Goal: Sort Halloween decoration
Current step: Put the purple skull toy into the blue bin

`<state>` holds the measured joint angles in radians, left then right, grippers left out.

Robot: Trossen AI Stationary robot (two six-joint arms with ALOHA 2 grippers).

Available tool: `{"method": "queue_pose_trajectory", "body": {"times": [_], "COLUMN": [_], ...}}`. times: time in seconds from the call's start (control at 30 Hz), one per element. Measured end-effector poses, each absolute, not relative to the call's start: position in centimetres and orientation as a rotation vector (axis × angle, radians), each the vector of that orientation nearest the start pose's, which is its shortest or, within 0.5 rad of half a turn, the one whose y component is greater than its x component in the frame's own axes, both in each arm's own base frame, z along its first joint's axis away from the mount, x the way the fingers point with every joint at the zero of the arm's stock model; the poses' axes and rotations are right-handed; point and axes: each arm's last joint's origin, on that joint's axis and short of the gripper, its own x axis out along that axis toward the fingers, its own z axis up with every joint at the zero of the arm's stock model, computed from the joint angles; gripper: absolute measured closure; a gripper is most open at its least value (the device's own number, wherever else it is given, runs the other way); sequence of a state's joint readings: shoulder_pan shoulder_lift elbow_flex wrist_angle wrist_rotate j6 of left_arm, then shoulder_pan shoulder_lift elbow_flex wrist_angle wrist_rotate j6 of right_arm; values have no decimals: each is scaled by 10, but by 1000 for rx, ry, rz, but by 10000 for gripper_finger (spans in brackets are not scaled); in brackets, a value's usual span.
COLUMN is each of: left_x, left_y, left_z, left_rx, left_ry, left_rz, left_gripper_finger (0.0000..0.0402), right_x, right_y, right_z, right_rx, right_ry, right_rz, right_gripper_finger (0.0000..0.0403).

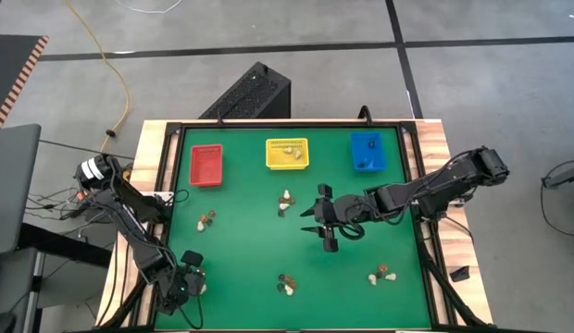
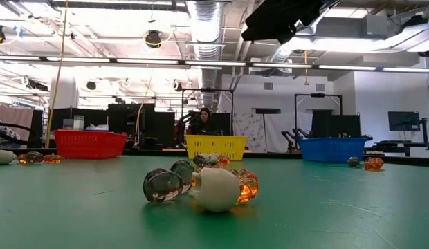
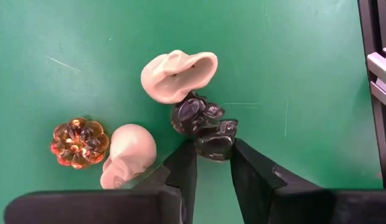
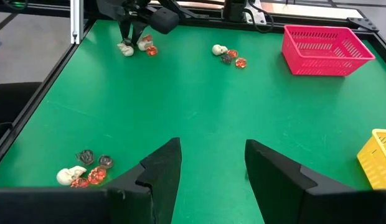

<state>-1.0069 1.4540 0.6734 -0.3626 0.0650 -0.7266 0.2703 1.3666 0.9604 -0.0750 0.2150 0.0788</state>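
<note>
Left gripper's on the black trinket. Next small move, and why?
Probably finish closing, then lift straight up. In the left wrist view the left gripper has its fingers on both sides of the black trinket, which touches a second black piece beside a cream one; dragging sideways would likely disturb them.

matt green table, glossy black trinket

red bin, yellow bin, blue bin on green table

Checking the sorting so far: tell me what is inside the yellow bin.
From above, the yellow bin holds a couple of small pale trinkets near its middle. From table height its mesh wall hides the contents, so anything lying low inside cannot be seen.
</note>
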Motion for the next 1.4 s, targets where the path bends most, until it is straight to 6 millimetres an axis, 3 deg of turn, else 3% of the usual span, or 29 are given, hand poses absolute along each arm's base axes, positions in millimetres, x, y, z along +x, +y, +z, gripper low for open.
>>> {"method": "queue_pose_trajectory", "body": {"times": [0.4, 0.63, 0.8, 0.97, 1.23, 1.4], "left_x": [126, 149, 189, 239, 321, 379], "left_y": [-188, -167, -153, -121, -33, 22], "left_z": [183, 206, 214, 207, 188, 175], "left_rx": [-120, 41, 242, 410, 417, 342], "left_ry": [1210, 876, 616, 486, 172, 86], "left_rz": [-469, -394, -348, -241, -123, -80], "left_gripper_finger": [331, 331, 331, 331, 331, 331], "right_x": [291, 291, 284, 273, 244, 223], "right_y": [74, 75, 74, 70, 73, 82], "right_z": [276, 276, 275, 286, 301, 309], "right_rx": [-39, -46, -55, -36, -12, -39], "right_ry": [469, 471, 523, 509, 530, 511], "right_rz": [36, 39, 38, 28, -28, -121], "right_gripper_finger": [195, 195, 195, 195, 195, 195]}}
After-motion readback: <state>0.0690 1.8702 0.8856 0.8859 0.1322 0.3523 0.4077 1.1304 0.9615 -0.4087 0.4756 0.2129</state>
